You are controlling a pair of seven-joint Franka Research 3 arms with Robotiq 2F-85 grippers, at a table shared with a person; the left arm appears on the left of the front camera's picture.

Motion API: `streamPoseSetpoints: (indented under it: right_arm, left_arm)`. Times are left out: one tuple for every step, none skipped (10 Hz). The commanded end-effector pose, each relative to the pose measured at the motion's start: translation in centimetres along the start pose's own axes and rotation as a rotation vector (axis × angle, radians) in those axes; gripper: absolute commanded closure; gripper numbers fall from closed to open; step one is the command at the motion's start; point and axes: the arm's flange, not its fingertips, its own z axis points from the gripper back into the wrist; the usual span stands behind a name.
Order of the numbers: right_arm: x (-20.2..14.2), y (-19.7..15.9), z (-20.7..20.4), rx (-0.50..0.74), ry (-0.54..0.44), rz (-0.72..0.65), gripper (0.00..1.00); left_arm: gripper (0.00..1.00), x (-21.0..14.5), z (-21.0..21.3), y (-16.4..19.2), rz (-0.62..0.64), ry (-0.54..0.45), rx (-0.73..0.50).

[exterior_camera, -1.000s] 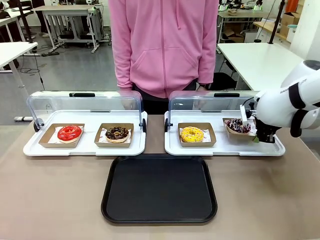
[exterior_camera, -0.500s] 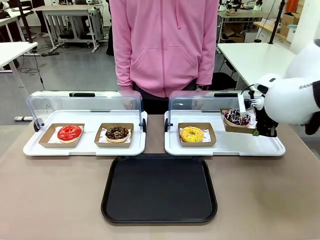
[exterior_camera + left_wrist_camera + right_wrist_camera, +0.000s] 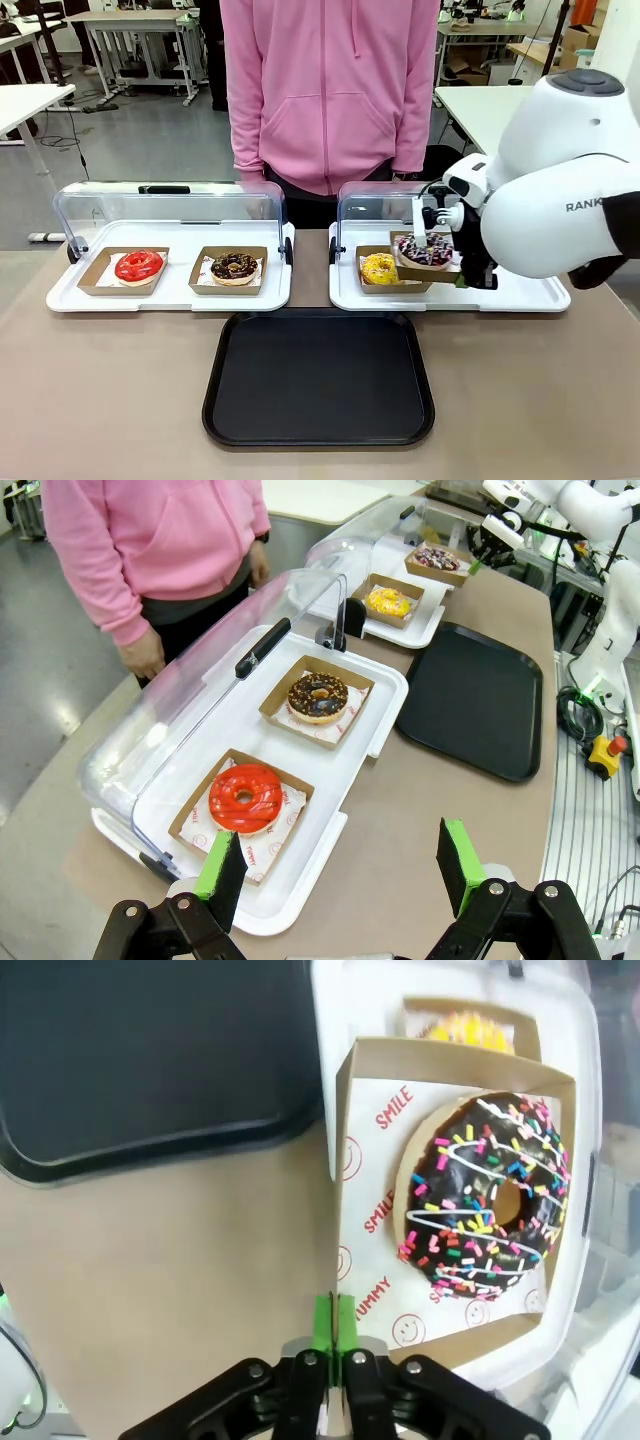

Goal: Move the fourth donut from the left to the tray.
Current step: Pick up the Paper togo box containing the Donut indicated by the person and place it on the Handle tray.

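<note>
The right gripper pinches the cardboard holder of the fourth donut, lifted above the yellow donut. I judge the carry is in hand; next it must travel toward 7 o'clock and lower onto the tray. The left gripper is spread, empty.

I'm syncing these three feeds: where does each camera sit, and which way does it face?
Front: between the arms, facing the person; the right arm carries the fourth donut above the yellow donut.
Left wrist: looks along the open left gripper over the red donut.
Right wrist: looks down past the right gripper, pinching the holder.
All views share the tray.
</note>
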Motion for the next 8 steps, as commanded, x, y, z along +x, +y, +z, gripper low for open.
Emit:
streamPoseSetpoints:
  right_arm:
    - [-1.0, -0.5, -0.1, -0.002, 0.015, -0.018, 0.98]
    - [-1.0, -0.5, -0.1, -0.002, 0.015, -0.018, 0.98]
    - [-1.0, -0.5, -0.1, -0.002, 0.015, -0.018, 0.98]
    - [-1.0, -0.5, -0.1, -0.002, 0.015, -0.018, 0.98]
    - [-0.8, -0.3, -0.1, 0.006, 0.001, -0.013, 0.98]
    - [2.5, 1.6, 0.2, -0.045, 0.003, -0.024, 0.98]
    - [5.6, 3.5, 0.3, -0.039, 0.031, -0.065, 0.98]
    - [7.9, 4.9, 0.2, -0.041, 0.035, -0.078, 0.98]
  left_arm:
    - [0.0, 0.3, 0.0, -0.1, -0.003, -0.016, -0.004]
    - [0.0, 0.3, 0.0, -0.1, -0.003, -0.016, -0.004]
    - [0.0, 0.3, 0.0, -0.1, -0.003, -0.016, -0.004]
    - [0.0, 0.3, 0.0, -0.1, -0.003, -0.016, -0.004]
    - [0.0, 0.3, 0.0, -0.1, -0.003, -0.016, -0.004]
    - [0.0, 0.3, 0.0, -0.1, -0.003, -0.016, -0.004]
    - [0.0, 0.3, 0.0, -0.1, -0.003, -0.016, -0.004]
    - [0.0, 0.3, 0.0, -0.1, -0.003, -0.016, -0.004]
